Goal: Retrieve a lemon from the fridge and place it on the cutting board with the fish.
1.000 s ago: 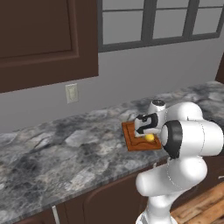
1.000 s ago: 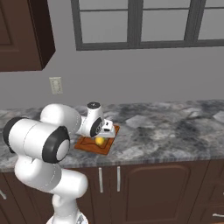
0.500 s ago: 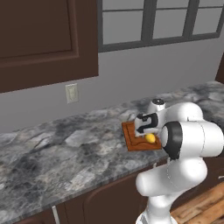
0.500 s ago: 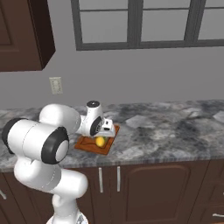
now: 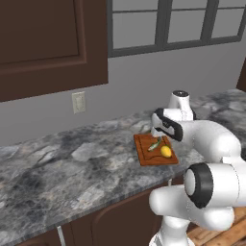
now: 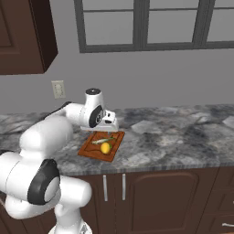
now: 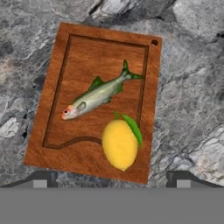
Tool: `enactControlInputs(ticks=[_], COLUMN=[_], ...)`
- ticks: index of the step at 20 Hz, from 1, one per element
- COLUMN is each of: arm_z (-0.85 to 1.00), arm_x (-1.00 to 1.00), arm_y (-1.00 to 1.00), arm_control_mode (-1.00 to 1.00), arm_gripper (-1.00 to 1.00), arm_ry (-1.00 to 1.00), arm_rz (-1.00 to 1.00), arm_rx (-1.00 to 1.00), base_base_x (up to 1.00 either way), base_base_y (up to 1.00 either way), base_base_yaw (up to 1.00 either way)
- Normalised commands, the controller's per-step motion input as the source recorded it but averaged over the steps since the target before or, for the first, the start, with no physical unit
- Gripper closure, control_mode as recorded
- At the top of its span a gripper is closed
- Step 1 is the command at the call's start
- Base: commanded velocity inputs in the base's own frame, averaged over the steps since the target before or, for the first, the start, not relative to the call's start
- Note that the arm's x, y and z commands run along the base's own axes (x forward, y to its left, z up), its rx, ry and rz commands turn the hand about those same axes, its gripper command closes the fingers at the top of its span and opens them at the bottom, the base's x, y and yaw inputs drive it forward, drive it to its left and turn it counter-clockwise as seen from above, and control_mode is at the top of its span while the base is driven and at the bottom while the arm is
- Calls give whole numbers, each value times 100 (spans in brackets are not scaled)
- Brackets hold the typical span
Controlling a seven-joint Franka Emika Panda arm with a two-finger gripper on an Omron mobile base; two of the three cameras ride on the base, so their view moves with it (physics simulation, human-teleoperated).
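The yellow lemon (image 7: 119, 144) lies on the reddish-brown cutting board (image 7: 87, 57), right beside the greenish-grey fish (image 7: 98, 95). My gripper (image 7: 113, 179) hangs open above the board's near edge, with its fingertips (image 7: 43, 179) wide apart and nothing between them. From the base, the gripper (image 5: 162, 129) hovers over the lemon (image 5: 166, 152), the fish (image 5: 155, 144) and the board (image 5: 144, 156) on the counter. In the right base view the gripper (image 6: 109, 123) is above the lemon (image 6: 105, 147), the fish (image 6: 103, 140) and the board (image 6: 89, 148). The fridge is out of view.
The board rests on a grey marbled counter (image 5: 72, 168) near its front edge, above dark cabinet doors (image 6: 151, 201). A wall outlet (image 5: 78, 102) and a window (image 6: 151, 23) are behind it. Dark upper cabinets (image 5: 43, 43) hang at the left.
The jaws have spread wider and the hand has lifted a little off the board. The lemon stays lying on the board beside the fish.
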Motion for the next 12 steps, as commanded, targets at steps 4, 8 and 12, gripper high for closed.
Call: enactControlInputs(ticks=[4,8,12], arm_z=[78,48,63], arm_x=[-86,-97,-78], arm_y=[16,35,53], arm_control_mode=[-100,-100,-100], arm_gripper=[-100,-100,-100], arm_ry=[0,-2,0], arm_rz=[-22,-34,-27], arm_rx=[27,20,0], base_base_x=[0,0,0], base_base_y=[0,0,0], base_base_yaw=[0,0,0])
